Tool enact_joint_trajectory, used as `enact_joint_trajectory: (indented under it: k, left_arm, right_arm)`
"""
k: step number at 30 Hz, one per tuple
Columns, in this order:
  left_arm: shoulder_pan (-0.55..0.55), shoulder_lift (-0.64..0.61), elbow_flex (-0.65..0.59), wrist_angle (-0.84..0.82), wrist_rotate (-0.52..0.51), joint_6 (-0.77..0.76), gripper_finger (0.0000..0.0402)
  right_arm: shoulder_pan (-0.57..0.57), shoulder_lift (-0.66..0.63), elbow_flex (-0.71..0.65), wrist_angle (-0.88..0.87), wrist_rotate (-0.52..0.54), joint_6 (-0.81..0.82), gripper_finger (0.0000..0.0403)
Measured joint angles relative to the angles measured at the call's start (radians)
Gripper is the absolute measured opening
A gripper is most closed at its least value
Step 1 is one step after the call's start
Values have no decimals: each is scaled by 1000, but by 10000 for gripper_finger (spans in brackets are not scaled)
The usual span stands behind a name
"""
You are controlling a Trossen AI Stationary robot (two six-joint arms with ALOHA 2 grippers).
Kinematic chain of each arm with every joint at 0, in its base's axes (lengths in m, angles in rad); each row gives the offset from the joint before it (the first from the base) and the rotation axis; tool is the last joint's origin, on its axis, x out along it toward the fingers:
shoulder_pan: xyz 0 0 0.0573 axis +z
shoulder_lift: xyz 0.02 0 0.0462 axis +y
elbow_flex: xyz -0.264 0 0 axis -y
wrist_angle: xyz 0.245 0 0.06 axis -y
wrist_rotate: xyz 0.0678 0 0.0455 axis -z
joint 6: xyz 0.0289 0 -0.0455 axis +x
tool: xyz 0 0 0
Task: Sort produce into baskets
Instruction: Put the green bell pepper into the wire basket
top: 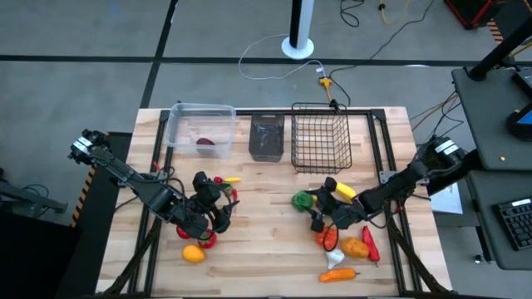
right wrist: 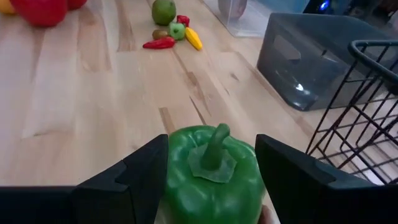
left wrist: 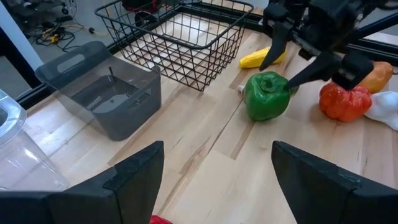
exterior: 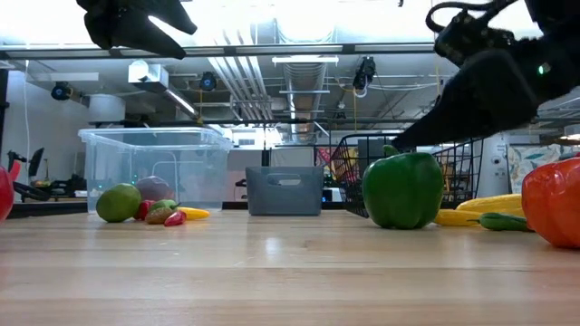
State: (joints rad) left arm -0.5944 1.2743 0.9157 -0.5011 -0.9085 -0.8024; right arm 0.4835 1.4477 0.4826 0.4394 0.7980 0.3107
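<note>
A green bell pepper (top: 302,199) stands on the table in front of the wire-mesh basket (top: 320,137). My right gripper (right wrist: 211,155) is open, with a finger on each side of the pepper (right wrist: 211,180), which rests on its base (exterior: 403,188). My left gripper (top: 218,212) is open and empty above the table's left half, its fingers wide apart in the left wrist view (left wrist: 217,162). The clear tub (top: 199,124) holds one dark red piece (top: 205,143). The dark bin (top: 267,137) stands between the tub and the basket. My right gripper has its fingers (right wrist: 146,171) beside the green pepper's upper sides, coming slantwise from the table's right. I cannot tell whether they touch it. The pepper stands upright on the table.
Near the left gripper lie a lime (top: 199,178), small red and yellow pieces (top: 226,179), a red piece (top: 208,241) and an orange one (top: 193,253). By the right arm lie a yellow piece (top: 345,191), a red-orange pepper (top: 330,239), a chili (top: 370,246) and white garlic (top: 334,259).
</note>
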Motion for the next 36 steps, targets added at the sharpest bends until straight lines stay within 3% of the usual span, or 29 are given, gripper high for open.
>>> enact_joint_trajectory:
  k: [13, 32, 36]
  left_arm:
    - [0, 0, 0, 0, -1, 0, 279]
    - [0, 0, 0, 0, -1, 0, 279]
    - [0, 0, 0, 0, -1, 0, 279]
  right_arm:
    - [0, 73, 35, 25, 24, 28, 214]
    - [-21, 71, 35, 12, -40, 82, 27]
    - [-21, 65, 35, 9, -47, 86, 23]
